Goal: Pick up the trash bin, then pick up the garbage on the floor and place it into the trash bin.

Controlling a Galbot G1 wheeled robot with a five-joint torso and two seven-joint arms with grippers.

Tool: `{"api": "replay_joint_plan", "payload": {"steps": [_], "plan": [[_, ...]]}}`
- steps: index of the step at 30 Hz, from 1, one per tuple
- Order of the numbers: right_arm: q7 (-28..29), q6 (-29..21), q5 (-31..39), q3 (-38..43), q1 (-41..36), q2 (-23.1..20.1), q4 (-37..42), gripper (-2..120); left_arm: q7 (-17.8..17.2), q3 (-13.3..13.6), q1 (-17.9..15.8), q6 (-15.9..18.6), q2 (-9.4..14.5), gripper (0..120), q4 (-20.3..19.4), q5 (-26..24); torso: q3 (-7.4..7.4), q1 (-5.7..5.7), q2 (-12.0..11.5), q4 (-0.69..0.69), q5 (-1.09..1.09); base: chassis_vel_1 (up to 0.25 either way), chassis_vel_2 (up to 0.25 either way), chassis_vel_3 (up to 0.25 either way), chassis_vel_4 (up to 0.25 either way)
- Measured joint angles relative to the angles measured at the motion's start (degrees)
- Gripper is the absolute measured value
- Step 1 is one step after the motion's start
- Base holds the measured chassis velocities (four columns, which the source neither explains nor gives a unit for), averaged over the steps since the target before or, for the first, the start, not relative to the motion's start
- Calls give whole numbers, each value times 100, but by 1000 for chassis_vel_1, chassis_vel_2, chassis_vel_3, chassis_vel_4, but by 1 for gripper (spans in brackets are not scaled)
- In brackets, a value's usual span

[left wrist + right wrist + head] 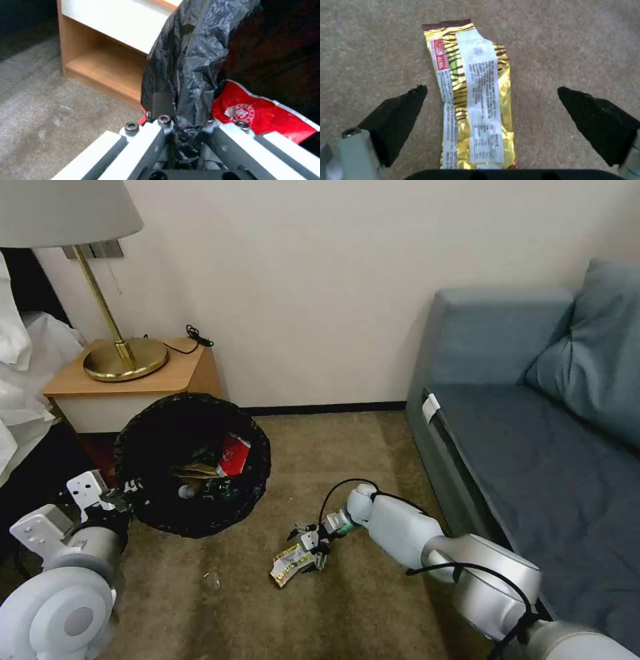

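Right pincer (491, 100) astride gold wrapper (473, 100)

1. We saw the trash bin (193, 467) mainly as black liner — its red wall stayed mostly hidden.
2. The yellowish-silver wrapper (473, 100) ran under the camera housing at its near end.
3. The bin's smaller contents — too dark for us to identify.
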Motion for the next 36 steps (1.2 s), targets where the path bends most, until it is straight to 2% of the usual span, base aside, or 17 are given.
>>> {"api": "replay_joint_plan", "payload": {"steps": [13, 28, 30, 33, 36], "plan": [[173, 165, -511, 290, -14, 343, -592, 100, -2, 10, 1, -10, 5, 0, -17, -8, 0, 0, 0, 0, 0, 0, 0, 0, 0], [441, 130, -951, 455, -63, 391, -768, 100, -7, 25, 14, -16, 5, 0, -21, -1, 0, 0, 0, -1, 0, 0, 0, 0, 0], [458, 125, -997, 504, -58, 414, -823, 99, -7, 30, 22, -15, -1, 0, -26, 3, 0, 0, 0, -1, 1, 0, 0, 0, 0], [471, 117, -1041, 559, -40, 417, -853, 86, -7, 37, 31, -15, -6, 0, -34, 18, 0, 0, 0, -1, 1, 0, 0, 0, 0], [478, 106, -1045, 571, -40, 417, -855, 83, -7, 39, 31, -16, -6, 0, -37, 20, 0, 0, 0, -1, 0, 0, 0, 0, 0]]}}
